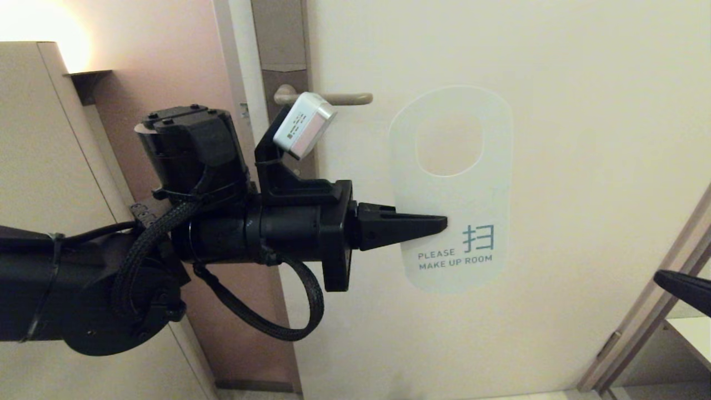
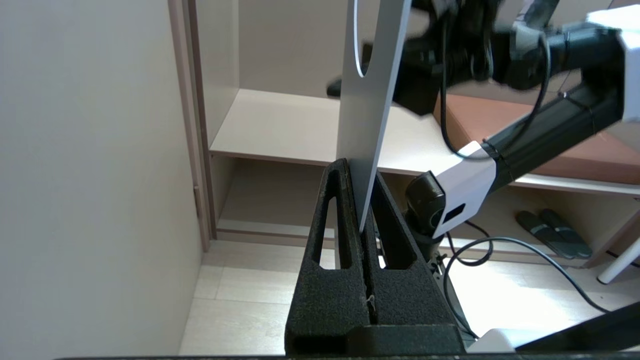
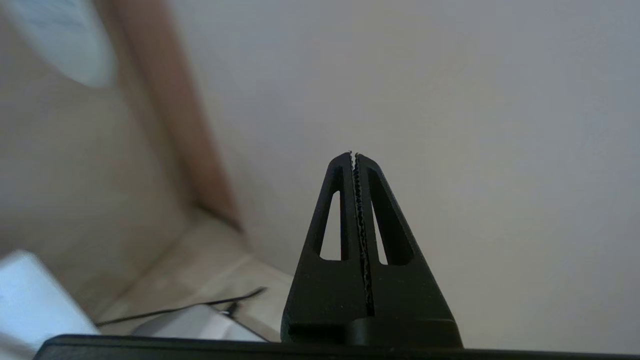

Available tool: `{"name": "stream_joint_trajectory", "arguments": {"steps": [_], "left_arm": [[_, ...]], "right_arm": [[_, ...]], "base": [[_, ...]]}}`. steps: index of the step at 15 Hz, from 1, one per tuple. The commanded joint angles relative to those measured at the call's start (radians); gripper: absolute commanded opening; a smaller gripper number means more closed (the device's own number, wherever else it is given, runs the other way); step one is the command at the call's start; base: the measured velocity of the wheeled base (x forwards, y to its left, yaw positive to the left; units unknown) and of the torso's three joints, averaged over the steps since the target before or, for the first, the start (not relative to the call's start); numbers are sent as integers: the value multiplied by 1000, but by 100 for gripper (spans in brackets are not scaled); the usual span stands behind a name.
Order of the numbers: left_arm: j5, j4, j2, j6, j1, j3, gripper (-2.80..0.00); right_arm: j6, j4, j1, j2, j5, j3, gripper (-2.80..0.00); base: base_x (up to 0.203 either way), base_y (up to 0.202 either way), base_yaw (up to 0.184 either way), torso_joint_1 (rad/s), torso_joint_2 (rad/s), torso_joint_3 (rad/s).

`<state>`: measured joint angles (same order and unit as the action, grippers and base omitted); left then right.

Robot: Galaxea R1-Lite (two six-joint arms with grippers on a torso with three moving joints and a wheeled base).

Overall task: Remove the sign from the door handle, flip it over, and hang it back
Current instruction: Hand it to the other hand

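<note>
The sign (image 1: 451, 189) hangs free in front of the door, off the door handle (image 1: 339, 99), with its white "PLEASE MAKE UP ROOM" face toward me and its oval hole uppermost. My left gripper (image 1: 441, 224) is shut on the sign's left edge, low down beside the lettering. In the left wrist view the sign (image 2: 367, 125) shows edge-on, pinched between the black fingers (image 2: 330, 210) of the left gripper (image 2: 359, 167). My right gripper (image 3: 353, 154) is shut on nothing and points at a bare pale surface; only a dark tip of the right gripper (image 1: 686, 289) shows at the head view's right edge.
The cream door (image 1: 555, 83) fills the background, its frame (image 1: 650, 294) at lower right. A brown backplate (image 1: 280, 55) runs behind the handle. A pale cabinet (image 1: 39, 139) stands at left. A shelf (image 2: 280, 125), slippers (image 2: 547, 232) and cables (image 2: 500, 250) lie beyond.
</note>
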<state>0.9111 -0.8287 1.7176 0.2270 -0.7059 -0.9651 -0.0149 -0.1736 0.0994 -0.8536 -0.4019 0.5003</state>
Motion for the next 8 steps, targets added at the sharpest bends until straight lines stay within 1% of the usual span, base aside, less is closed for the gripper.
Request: {"name": "stream_joint_trajectory", "arguments": {"steps": [1, 2, 6, 7, 8], "left_arm": [[5, -4, 23, 2, 1, -9, -280], [5, -4, 27, 2, 2, -9, -280], [9, -30, 60, 11, 3, -34, -280], [9, -35, 64, 31, 3, -48, -280], [9, -40, 74, 39, 3, -58, -280]], "right_arm": [[1, -3, 1, -117, -39, 61, -280], [2, -5, 2, -134, -74, 80, -280], [4, -4, 2, -143, -266, 109, -280], [4, -3, 2, -146, -290, 113, -280], [4, -1, 3, -147, -302, 112, -280]], "base": [[0, 0, 0, 0, 0, 0], [0, 0, 0, 0, 0, 0], [0, 0, 0, 0, 0, 0], [0, 0, 0, 0, 0, 0], [0, 0, 0, 0, 0, 0]]}}
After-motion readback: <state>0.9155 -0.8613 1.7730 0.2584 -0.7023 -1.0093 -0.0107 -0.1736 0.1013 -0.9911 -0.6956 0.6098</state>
